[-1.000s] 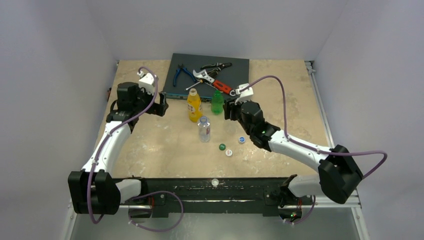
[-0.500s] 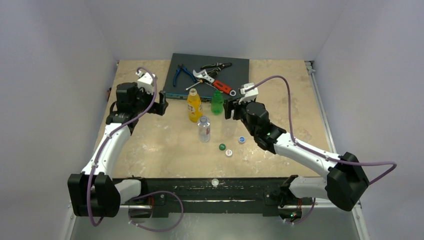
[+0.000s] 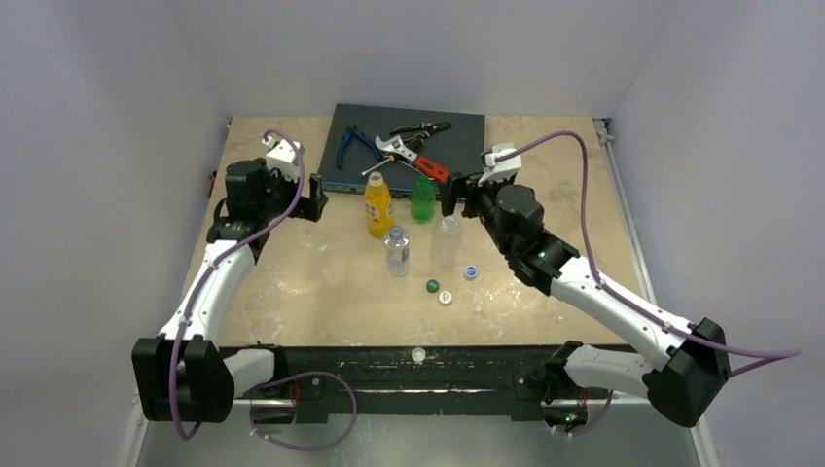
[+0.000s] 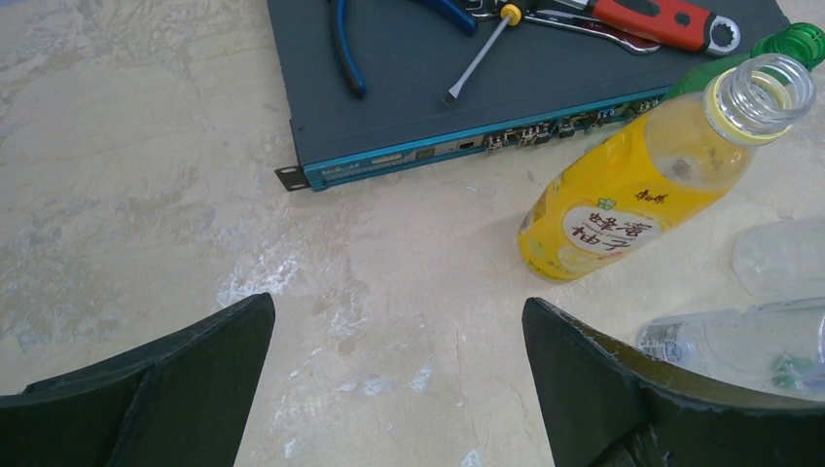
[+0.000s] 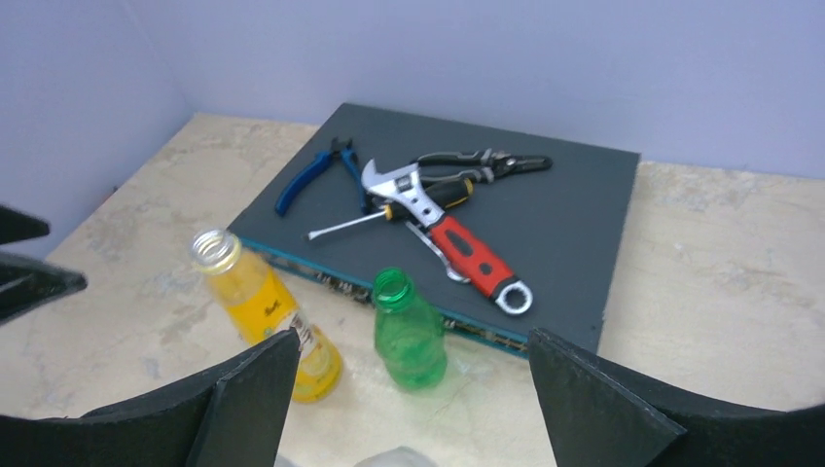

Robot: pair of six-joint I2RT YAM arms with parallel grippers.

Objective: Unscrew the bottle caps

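Four uncapped bottles stand mid-table: orange-yellow (image 3: 377, 206), green (image 3: 422, 200), clear blue-labelled (image 3: 397, 251) and a larger clear one (image 3: 448, 239). Loose caps lie in front of them: dark green (image 3: 432, 286), blue (image 3: 470, 271) and white (image 3: 446, 298). Another white cap (image 3: 418, 355) sits on the front rail. My left gripper (image 3: 317, 206) is open and empty, left of the orange bottle (image 4: 632, 195). My right gripper (image 3: 455, 202) is open and empty, just right of the green bottle (image 5: 409, 331), above the larger clear one. The orange bottle (image 5: 258, 292) shows by its left finger.
A dark flat box (image 3: 457, 131) at the back holds blue pliers (image 3: 350, 146), a red-handled adjustable wrench (image 3: 433, 168), a screwdriver and snips. The black front rail (image 3: 321, 365) runs along the near edge. White walls enclose three sides.
My right arm has stretched out, its wrist shifting right and back away from the bottles; the larger clear bottle now shows more plainly. The left arm has barely moved.
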